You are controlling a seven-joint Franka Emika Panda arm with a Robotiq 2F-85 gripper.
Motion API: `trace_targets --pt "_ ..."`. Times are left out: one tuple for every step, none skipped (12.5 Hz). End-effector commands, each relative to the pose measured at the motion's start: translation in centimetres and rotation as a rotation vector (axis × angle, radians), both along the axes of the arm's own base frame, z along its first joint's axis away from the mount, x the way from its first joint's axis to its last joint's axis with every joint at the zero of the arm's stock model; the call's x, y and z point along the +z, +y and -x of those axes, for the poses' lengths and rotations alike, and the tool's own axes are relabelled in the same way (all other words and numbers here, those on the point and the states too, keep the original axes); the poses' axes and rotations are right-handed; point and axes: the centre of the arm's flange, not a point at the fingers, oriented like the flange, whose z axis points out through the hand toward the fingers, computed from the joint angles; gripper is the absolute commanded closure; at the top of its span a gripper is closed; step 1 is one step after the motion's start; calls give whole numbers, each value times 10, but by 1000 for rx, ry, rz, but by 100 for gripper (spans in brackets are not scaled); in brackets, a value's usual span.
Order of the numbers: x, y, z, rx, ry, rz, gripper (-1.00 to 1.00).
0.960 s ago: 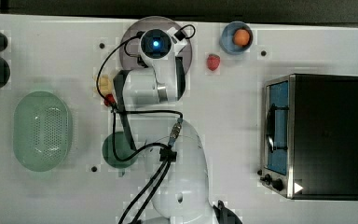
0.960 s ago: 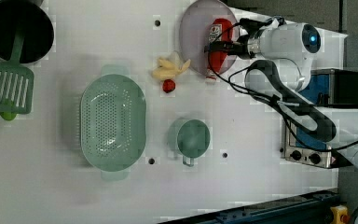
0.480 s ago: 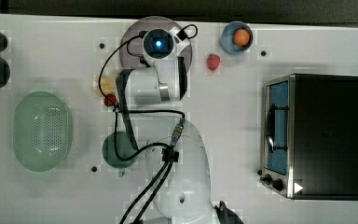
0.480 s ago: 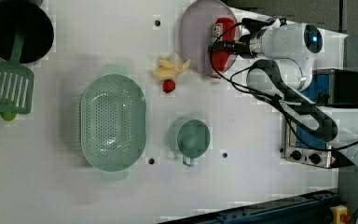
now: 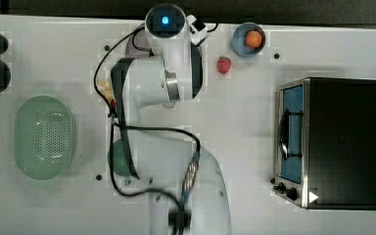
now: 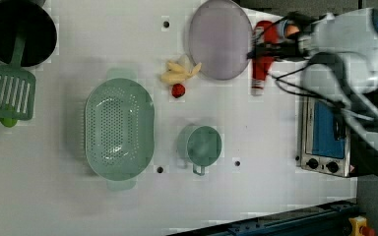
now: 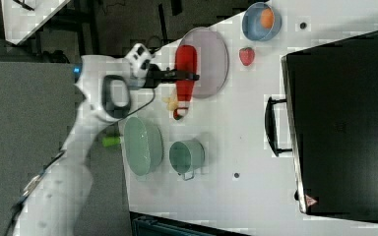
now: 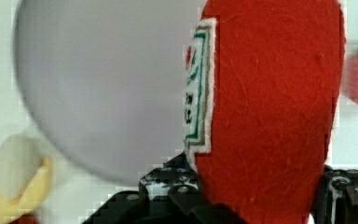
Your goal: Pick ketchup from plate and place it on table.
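Observation:
My gripper [image 6: 263, 50] is shut on the ketchup [image 6: 260, 64], a slim red bottle with a white end, and holds it in the air. In the left view the bottle hangs just off the right rim of the lilac-grey plate [image 6: 220, 39]. In the right view the ketchup [image 7: 185, 66] crosses the left edge of the plate [image 7: 211, 61], gripped at mid-body by my gripper [image 7: 186, 75]. The wrist view has the ketchup [image 8: 265, 107] up close between black fingers [image 8: 168, 191], with the bare plate [image 8: 107, 88] beside it. The white table [image 6: 275, 147] lies below.
A strawberry [image 5: 223, 64] and a blue bowl [image 5: 237, 46] holding an orange fruit sit near the plate. A banana piece [image 6: 179, 73] and a small red fruit [image 6: 178, 90] lie on its other side. A green colander [image 6: 119, 129], a green cup [image 6: 202, 145] and a toaster oven [image 5: 330, 142] stand farther off.
The arm has risen and carried the ketchup off the plate, toward the left view's right. The plate now lies bare.

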Motion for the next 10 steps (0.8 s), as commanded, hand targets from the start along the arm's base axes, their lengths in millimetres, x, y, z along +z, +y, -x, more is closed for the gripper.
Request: trace_targets --pt "113 -20 13 -119 -17 42 -20" --pt "125 -28 24 -192 6 54 -20" --pt "135 -35 36 -277 19 59 -20" --pt "142 -41 47 -349 20 63 -20" --pt "146 -46 60 -398 20 71 -20" --pt "146 -50 74 -426 31 79 -20" --pt "143 -53 88 -444 38 85 -20" --pt "137 -56 101 -449 35 86 -20" --pt "131 -60 111 -456 15 78 -20" --pt "122 -64 120 -468 -8 60 -20"
